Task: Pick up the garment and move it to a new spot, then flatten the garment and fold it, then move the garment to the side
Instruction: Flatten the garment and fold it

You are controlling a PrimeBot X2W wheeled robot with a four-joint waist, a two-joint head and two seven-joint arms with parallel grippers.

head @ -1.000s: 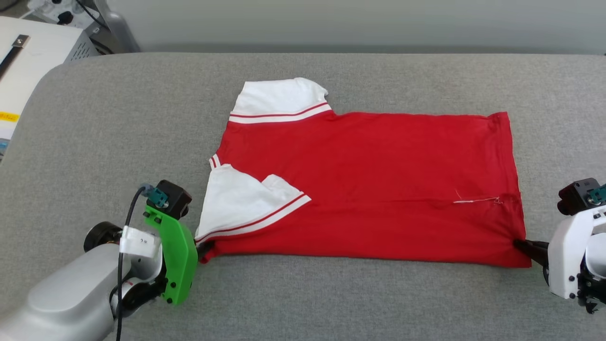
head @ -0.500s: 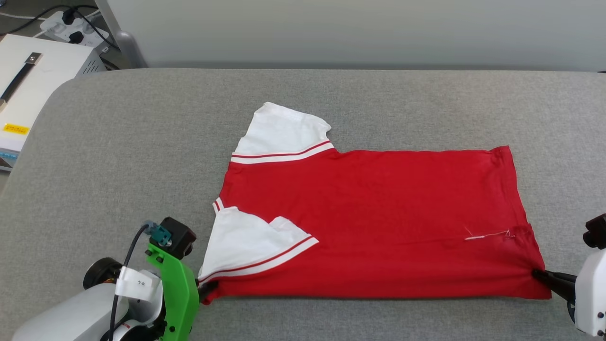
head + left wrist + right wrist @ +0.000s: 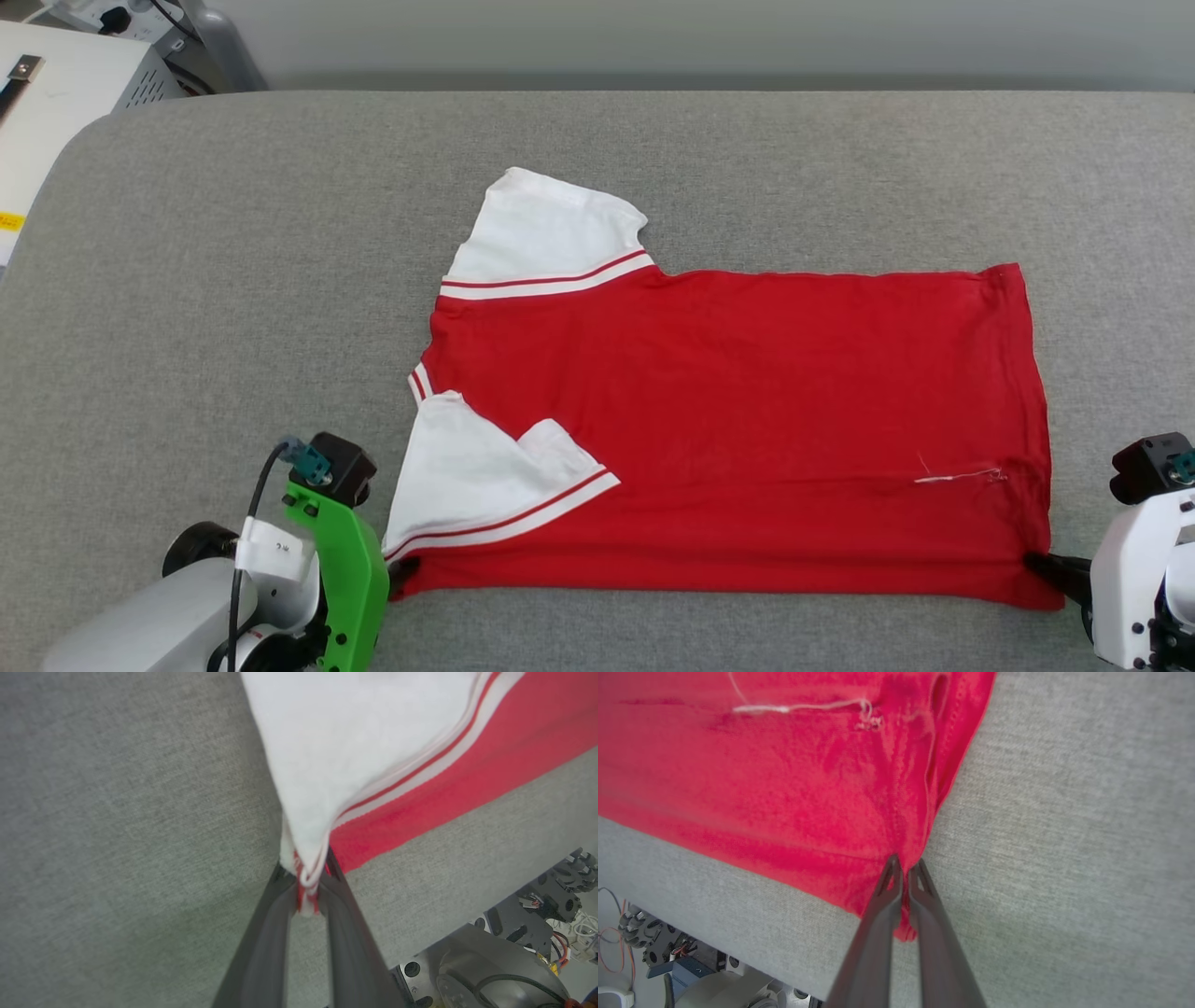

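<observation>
A red jersey-style shirt with white striped sleeves (image 3: 747, 420) is spread flat at centre frame on a grey fabric-covered table (image 3: 233, 280). Its near corners are pinched, lower left by the left gripper (image 3: 308, 891) and lower right by the right gripper (image 3: 904, 875). Within the last second it has been dragged nearer the bottom edge. Flattening is judged nearly done.

There is one garment (image 3: 747, 420), with two white sleeves (image 3: 551, 233), on one grey table (image 3: 233, 280). Two grippers sit at the garment's near corners: left gripper (image 3: 403, 571) and right gripper (image 3: 1034, 564). One white box (image 3: 56, 93) stands beyond the garment's far left.
</observation>
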